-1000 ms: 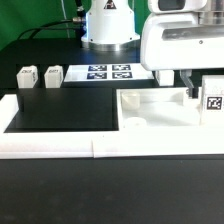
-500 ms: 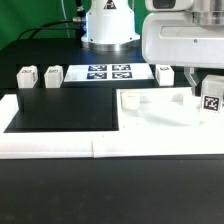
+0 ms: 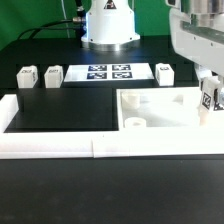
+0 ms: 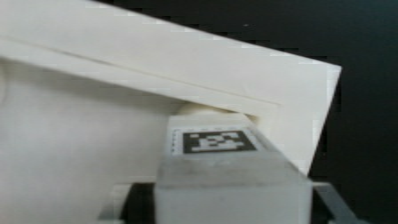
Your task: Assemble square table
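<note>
The square table's white plate (image 3: pixel 165 112) lies at the exterior view's right, with round sockets near its left corners. My gripper (image 3: pixel 209 90) is shut on a white tagged leg (image 3: pixel 211 100) and holds it at the plate's far right edge. In the wrist view the held leg (image 4: pixel 221 150) shows its tag, gripped between my fingers (image 4: pixel 139 202) over a corner of the plate (image 4: pixel 107 110). Three more legs stand at the back: two (image 3: pixel 27 77) (image 3: pixel 53 75) at the left and one (image 3: pixel 165 72) behind the plate.
The marker board (image 3: pixel 108 72) lies at the back centre before the robot base (image 3: pixel 108 25). White border rails (image 3: pixel 100 147) run along the front and the left (image 3: pixel 8 110), framing a black area (image 3: pixel 65 108) left of the plate.
My gripper has turned in place at the exterior view's right with the leg in its grip. This uncovers the leg behind the plate and more of the plate's surface.
</note>
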`<state>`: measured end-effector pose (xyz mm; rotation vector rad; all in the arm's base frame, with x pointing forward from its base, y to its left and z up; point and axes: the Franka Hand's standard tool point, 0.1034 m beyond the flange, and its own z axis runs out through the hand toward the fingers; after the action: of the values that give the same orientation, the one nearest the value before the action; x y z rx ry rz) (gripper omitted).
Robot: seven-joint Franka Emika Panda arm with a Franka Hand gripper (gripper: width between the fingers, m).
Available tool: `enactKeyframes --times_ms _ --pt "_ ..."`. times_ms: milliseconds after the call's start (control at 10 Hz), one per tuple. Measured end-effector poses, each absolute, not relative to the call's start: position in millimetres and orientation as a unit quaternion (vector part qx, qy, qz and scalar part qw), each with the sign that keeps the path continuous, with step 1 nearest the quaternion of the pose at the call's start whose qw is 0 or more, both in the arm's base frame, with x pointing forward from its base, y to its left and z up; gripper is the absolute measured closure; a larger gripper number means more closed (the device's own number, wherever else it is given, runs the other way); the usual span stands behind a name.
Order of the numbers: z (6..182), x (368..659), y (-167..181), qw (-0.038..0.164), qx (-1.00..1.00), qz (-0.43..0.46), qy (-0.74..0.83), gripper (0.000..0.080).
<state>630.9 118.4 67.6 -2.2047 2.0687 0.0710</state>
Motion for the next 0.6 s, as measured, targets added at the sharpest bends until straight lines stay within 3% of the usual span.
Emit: enactKeyframes --times_ms 300,400,500,600 --pt "67.7 630.4 118.4 0.066 -0.642 0.02 0.764 0.0508" --pt "67.3 630.3 118.3 0.066 -0.658 0.019 0.75 0.0433" --pt "67.0 630.0 118.7 0.065 -0.678 0.016 0.732 0.0433" --pt "67.3 629.8 118.9 0.062 -0.745 0.01 0.664 0.0297"
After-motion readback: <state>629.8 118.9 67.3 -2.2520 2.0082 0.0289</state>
